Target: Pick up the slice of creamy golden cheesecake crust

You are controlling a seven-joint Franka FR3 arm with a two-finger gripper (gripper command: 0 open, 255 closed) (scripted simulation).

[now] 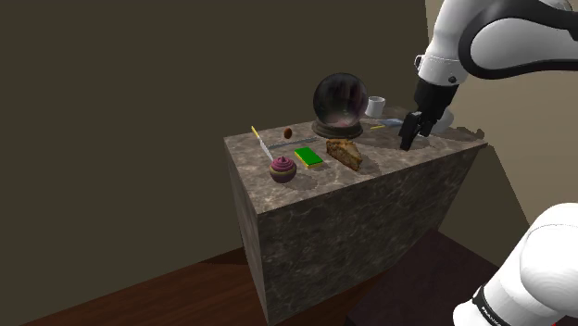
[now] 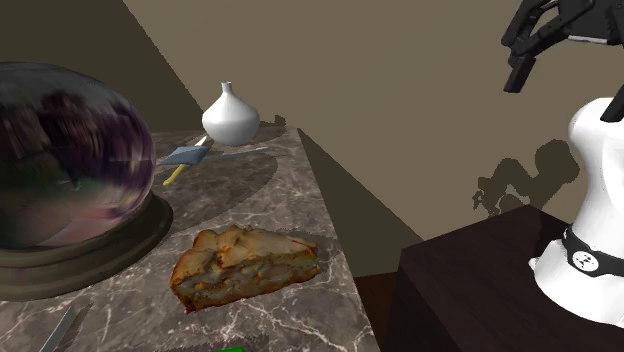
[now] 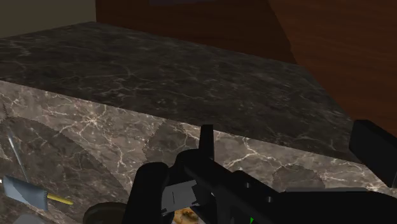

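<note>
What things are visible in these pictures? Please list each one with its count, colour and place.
block: one, grey-brown marbled, carries everything else
cake slice: one, golden brown, near the block's edge
glass ball: one, purplish, on a dark base behind the slice
vase: one, white, beside the ball
bladed tool: one, grey with yellow handle, by the vase
flat box: one, green, beside the slice
round object: one, purple, beside the box
stick: one, pale, behind the box
arm: one, white with dark joints, out to the side of the block
</note>
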